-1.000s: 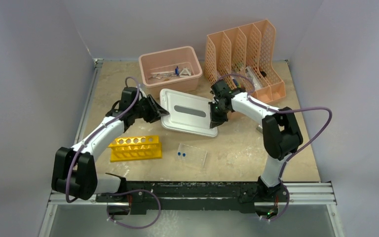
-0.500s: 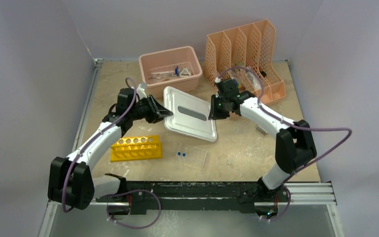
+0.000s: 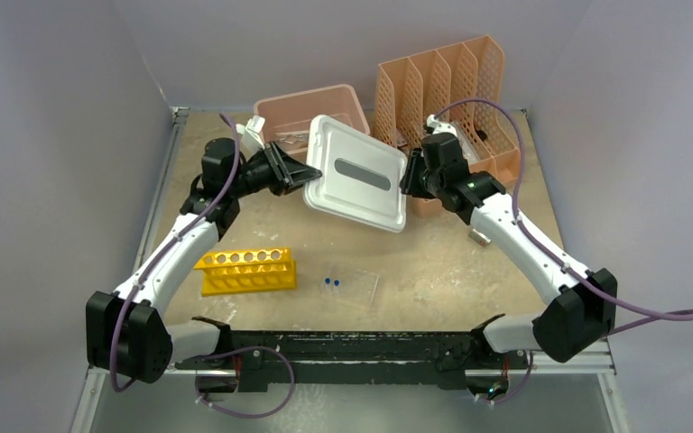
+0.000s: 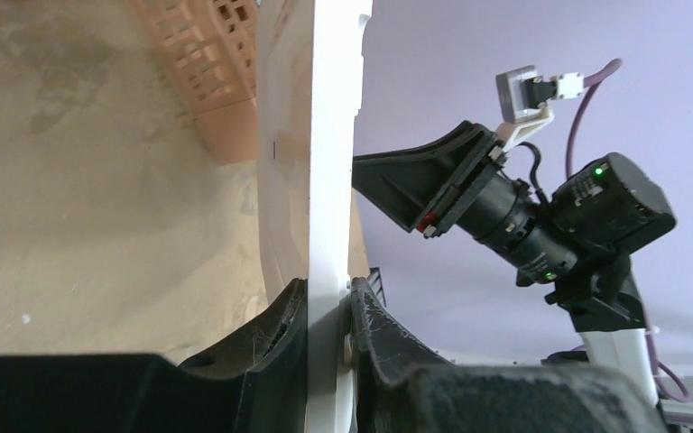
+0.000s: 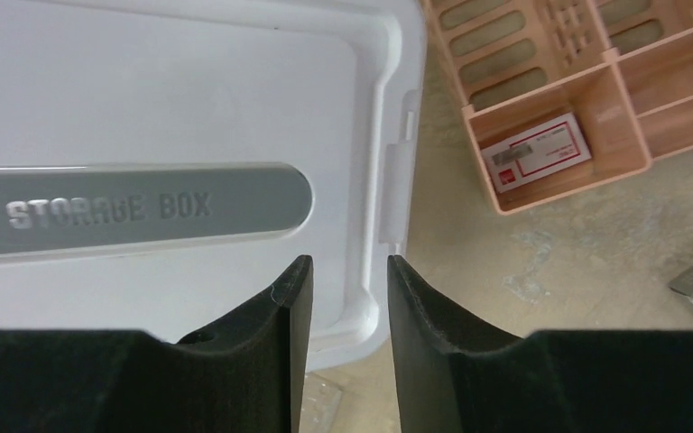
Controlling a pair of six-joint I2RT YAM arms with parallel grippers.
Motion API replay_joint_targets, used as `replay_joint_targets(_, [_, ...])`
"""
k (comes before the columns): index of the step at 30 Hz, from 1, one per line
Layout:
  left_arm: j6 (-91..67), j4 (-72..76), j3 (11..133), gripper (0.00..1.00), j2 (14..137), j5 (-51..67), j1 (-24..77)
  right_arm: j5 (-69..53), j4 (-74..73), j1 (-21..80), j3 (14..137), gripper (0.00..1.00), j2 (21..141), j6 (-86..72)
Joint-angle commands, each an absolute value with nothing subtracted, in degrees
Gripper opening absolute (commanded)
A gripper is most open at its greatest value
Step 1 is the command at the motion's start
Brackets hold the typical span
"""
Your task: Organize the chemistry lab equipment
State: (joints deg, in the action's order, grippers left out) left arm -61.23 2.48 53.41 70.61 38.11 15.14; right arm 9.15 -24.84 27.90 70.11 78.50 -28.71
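Observation:
My left gripper (image 3: 305, 171) is shut on the left edge of the white lid with a grey "STORAGE BOX" strip (image 3: 356, 171) and holds it tilted in the air in front of the pink tub (image 3: 293, 108). In the left wrist view the lid (image 4: 329, 135) stands edge-on between my fingers (image 4: 329, 302). My right gripper (image 3: 408, 180) is open at the lid's right edge; its wrist view shows the lid's rim (image 5: 388, 135) beyond the parted fingers (image 5: 349, 271). The yellow rack (image 3: 246, 269) and the clear tray (image 3: 361, 284) with two blue-capped vials (image 3: 329, 282) lie on the table. Metal tongs (image 3: 291, 138) show in the tub.
The peach file holder (image 3: 469, 81) stands at the back right, just behind my right wrist; it holds a red-and-white card (image 5: 537, 153). A small metal piece (image 3: 479, 238) lies on the table at the right. Grey walls close in the table on three sides.
The lid has been lifted off the table and carried back toward the pink tub, now tilted and covering the tub's right part. Both arms stretched backward with it.

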Motion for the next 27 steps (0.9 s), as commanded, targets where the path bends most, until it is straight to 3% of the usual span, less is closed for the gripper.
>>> replay_joint_targets(1, [-61.5,8.1,59.6,0.0,70.0,39.4,15.1,17.1,-22.7,27.9,73.6,0.39,74.9,-30.2])
replay_joint_targets(16, [-58.4,-5.1,80.5,0.0,79.8,39.1,1.9,17.6,-12.4,27.9,79.4,0.42,75.3,-24.4])
replay_joint_targets(27, [-72.0,14.2,78.6,0.0,90.5,35.5,-2.9,13.3,-6.2,27.9,86.9,0.43,89.6,-19.4])
